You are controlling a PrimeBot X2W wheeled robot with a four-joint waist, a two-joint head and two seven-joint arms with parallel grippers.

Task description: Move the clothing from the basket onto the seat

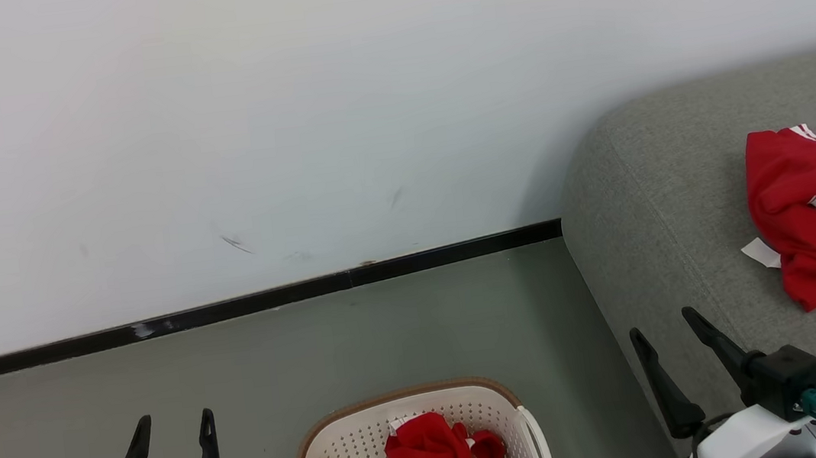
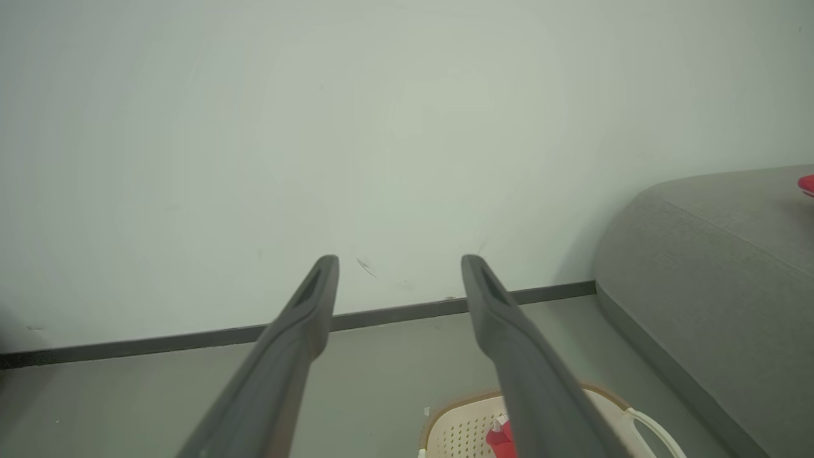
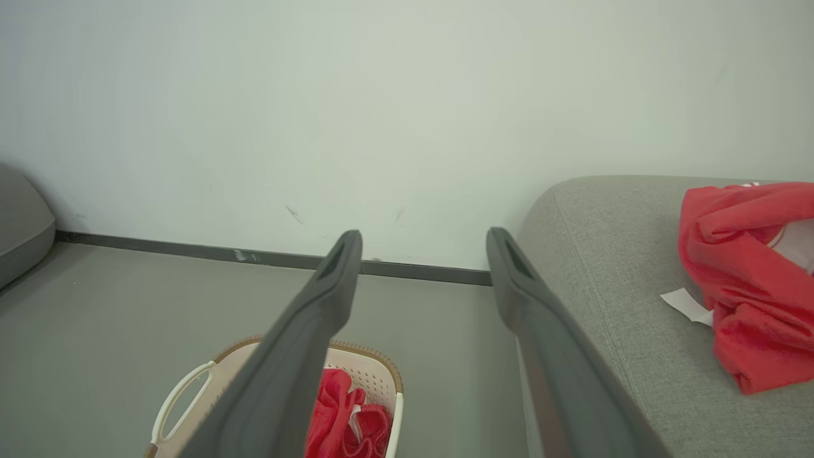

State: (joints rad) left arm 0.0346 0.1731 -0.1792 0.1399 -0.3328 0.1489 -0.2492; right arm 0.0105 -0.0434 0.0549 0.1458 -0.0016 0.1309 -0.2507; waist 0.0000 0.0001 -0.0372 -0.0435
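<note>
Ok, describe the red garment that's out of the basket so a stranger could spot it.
Find the big grey sofa on the right. On its top lies a crumpled red garment with white striped trim and a white tag. The other red clothing sits in the cream basket.

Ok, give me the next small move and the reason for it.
Probably lower the right hand toward the basket: red clothing lies in it, one garment is already on the seat, and this hand and the left hand are open and empty.
</note>
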